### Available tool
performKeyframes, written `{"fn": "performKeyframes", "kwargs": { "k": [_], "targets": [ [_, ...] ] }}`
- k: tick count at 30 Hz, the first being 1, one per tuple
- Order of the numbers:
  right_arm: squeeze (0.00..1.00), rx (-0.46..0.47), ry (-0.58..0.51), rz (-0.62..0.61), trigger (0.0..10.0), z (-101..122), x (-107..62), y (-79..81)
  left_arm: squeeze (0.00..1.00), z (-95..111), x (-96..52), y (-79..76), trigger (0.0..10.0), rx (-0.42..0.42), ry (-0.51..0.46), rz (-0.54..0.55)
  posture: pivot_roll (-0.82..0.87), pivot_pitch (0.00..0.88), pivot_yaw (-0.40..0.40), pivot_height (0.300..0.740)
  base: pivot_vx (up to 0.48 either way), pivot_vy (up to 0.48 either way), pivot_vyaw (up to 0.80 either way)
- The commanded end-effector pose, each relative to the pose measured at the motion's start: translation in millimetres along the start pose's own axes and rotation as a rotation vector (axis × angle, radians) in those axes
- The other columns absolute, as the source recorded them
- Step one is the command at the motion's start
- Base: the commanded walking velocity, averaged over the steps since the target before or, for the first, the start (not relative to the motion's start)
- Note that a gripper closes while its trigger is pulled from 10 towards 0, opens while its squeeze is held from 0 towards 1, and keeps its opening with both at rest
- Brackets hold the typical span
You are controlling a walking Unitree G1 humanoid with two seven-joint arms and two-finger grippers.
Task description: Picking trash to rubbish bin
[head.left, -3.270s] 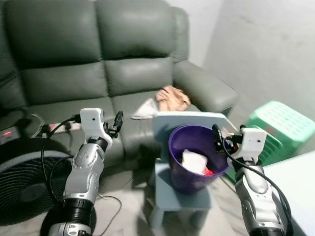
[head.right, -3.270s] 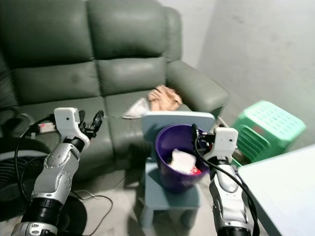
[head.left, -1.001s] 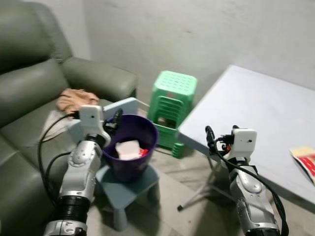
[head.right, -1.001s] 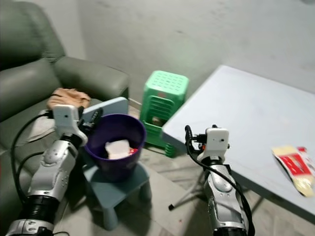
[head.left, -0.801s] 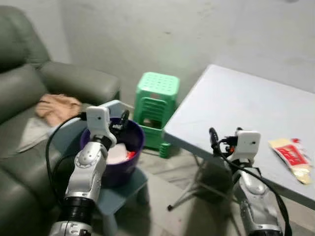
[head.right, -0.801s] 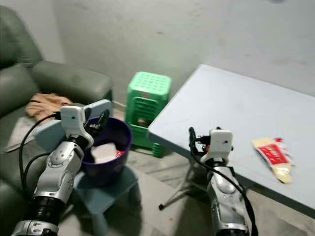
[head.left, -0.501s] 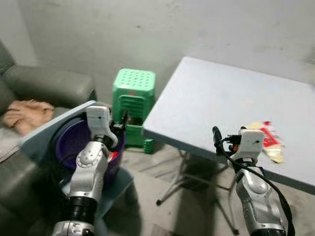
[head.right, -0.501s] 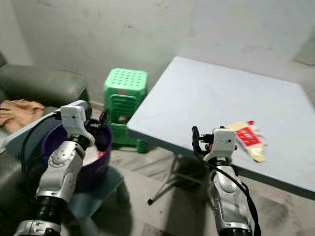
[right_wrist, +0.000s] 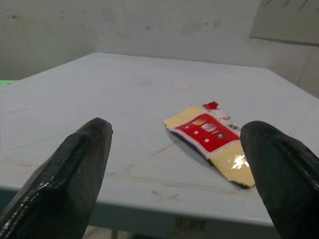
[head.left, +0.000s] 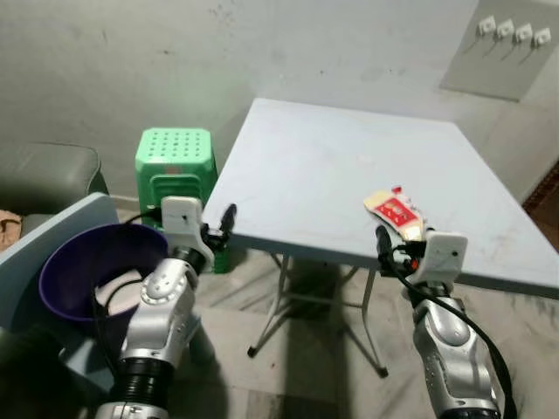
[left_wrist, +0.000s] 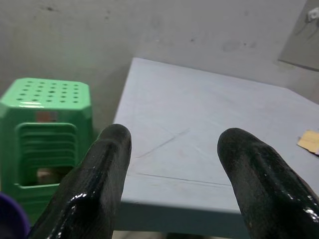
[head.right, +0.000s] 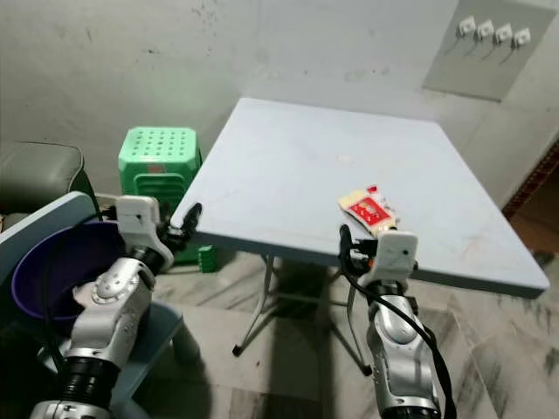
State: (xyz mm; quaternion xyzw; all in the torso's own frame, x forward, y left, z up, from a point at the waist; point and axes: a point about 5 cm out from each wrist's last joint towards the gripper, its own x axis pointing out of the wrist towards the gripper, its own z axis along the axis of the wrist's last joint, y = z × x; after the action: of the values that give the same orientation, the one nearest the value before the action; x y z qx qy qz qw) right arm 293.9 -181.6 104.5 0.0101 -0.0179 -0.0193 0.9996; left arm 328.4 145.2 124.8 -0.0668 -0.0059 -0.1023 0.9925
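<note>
Two silver arms are reaching forward at the near edge of the scene. The left gripper [head.left: 224,220] is hovering at 9 o'clock, its jaws standing apart just short of the near left corner of the pale grey square folding counter [head.left: 314,166]. The right gripper [head.left: 382,241] is hanging at 4 o'clock by the counter's near edge, its jaws spread wide, with nothing between them.

One piece of trash, a flat red-and-yellow foil snack wrapper [head.left: 396,213], is lying on the counter close to that near edge, just beyond the right gripper. In the right wrist view the wrapper [right_wrist: 212,137] is sitting between the two black fingers [right_wrist: 75,169], untouched.

At 8 o'clock one round purple plastic rubbish bin [head.left: 68,262] is standing with white paper inside. Farther, at 10 o'clock, one green perforated plastic stool [head.left: 174,164] is standing beside the counter's left edge.
</note>
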Motion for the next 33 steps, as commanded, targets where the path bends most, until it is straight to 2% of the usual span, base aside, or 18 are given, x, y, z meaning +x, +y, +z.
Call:
{"fn": "performKeyframes", "kwargs": {
  "k": [1, 9, 33],
  "targets": [
    [0.00, 0.000, -0.010, -0.007, 10.0, 4.1, 0.8, -2.3, 0.00, 1.9, -0.5, -4.3, 10.0, -0.002, -0.005, -0.019, -0.02, 0.000, -0.057, 0.740, 0.000, 0.000, 0.00],
    [0.00, -0.005, -0.009, -0.011, 10.0, 3.5, -1.6, -2.6, 0.00, 2.2, -1.4, -4.0, 10.0, -0.016, 0.004, -0.019, -0.02, 0.000, -0.055, 0.740, 0.000, 0.000, 0.00],
    [0.00, -0.015, 0.007, -0.004, 10.0, 2.3, -3.5, -1.0, 0.00, 1.8, -1.6, -6.3, 10.0, -0.041, 0.016, -0.021, -0.02, 0.000, -0.063, 0.740, 0.000, -0.279, 0.00]
  ]
}}
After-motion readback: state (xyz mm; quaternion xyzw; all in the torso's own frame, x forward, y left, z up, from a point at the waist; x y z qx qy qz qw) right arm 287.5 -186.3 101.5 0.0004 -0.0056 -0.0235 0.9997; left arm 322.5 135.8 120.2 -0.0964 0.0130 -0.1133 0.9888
